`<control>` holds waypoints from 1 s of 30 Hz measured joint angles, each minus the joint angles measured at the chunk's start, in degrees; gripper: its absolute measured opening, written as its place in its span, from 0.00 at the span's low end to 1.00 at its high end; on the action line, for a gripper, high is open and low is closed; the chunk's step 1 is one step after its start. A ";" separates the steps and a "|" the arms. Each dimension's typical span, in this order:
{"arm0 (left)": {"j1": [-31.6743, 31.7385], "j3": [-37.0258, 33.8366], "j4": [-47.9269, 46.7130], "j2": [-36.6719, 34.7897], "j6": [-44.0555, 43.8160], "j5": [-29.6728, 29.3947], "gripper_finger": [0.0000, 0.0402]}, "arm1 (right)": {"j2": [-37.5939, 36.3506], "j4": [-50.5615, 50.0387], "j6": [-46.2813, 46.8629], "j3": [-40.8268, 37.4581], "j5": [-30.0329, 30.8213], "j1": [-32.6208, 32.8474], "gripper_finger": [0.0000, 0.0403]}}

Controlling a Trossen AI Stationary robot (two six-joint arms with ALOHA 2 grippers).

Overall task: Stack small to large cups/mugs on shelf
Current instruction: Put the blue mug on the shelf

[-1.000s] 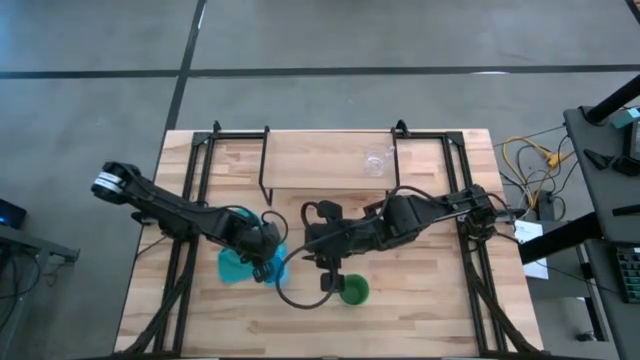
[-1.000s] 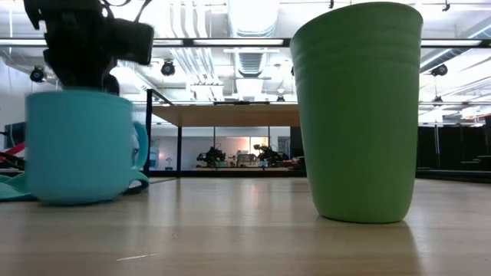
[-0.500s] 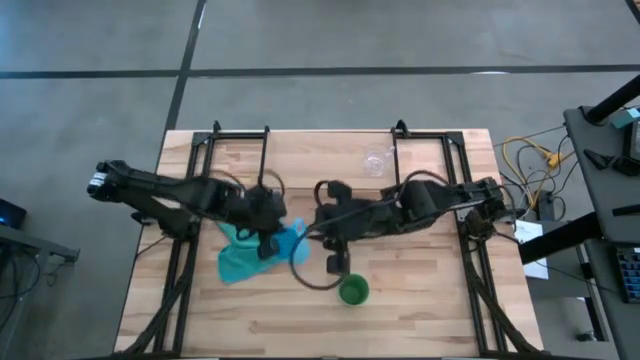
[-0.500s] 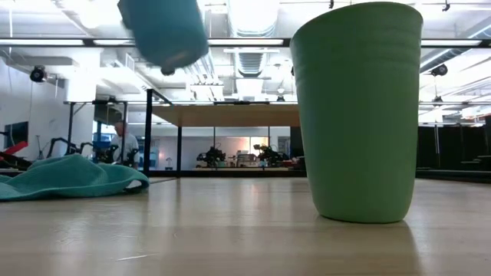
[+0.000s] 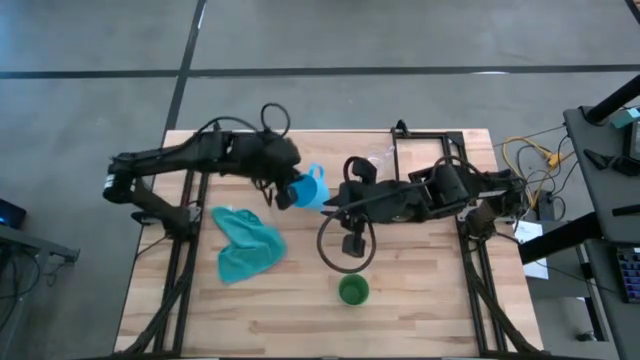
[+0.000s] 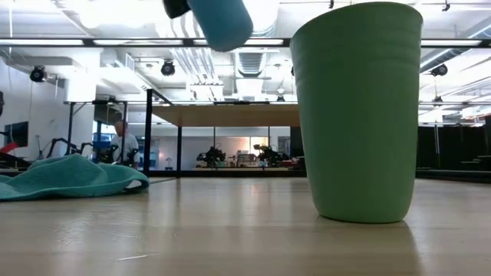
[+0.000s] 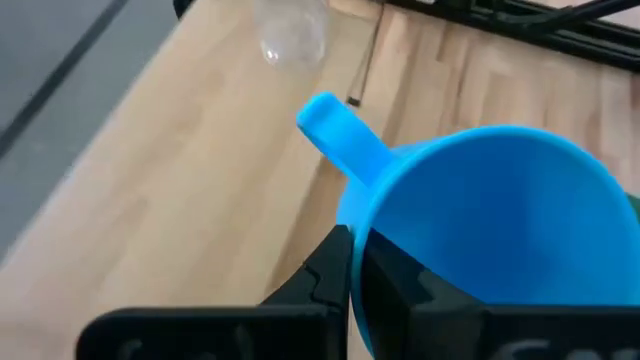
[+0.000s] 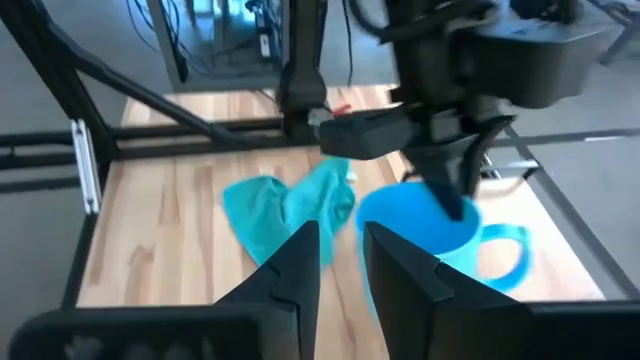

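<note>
Above the table's middle, toward the left, the blue mug (image 5: 311, 189) is held in the air by the left gripper (image 5: 286, 192), fingers pinched on its rim. Right of it, the right gripper (image 5: 352, 243) hangs with narrowly parted, empty fingers. The green cup (image 5: 353, 291) stands alone near the front edge. The glass cup (image 5: 377, 160) is seen on the shelf (image 5: 320, 160).
</note>
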 joint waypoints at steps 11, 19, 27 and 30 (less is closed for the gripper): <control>9.74 14.12 -2.10 13.28 9.13 5.95 0.00 | 0.28 -6.62 1.64 -0.07 5.79 -0.78 0.27; 16.06 19.40 -7.18 20.55 13.17 5.98 0.00 | 0.28 -11.11 2.82 -0.07 6.06 -0.85 0.27; 18.65 22.28 -6.92 24.22 14.85 6.51 0.00 | 0.28 -12.75 2.53 -0.07 9.26 -0.92 0.28; 18.89 22.52 -6.95 24.85 15.41 7.04 0.00 | 0.28 -13.18 2.14 -0.07 9.50 -1.39 0.28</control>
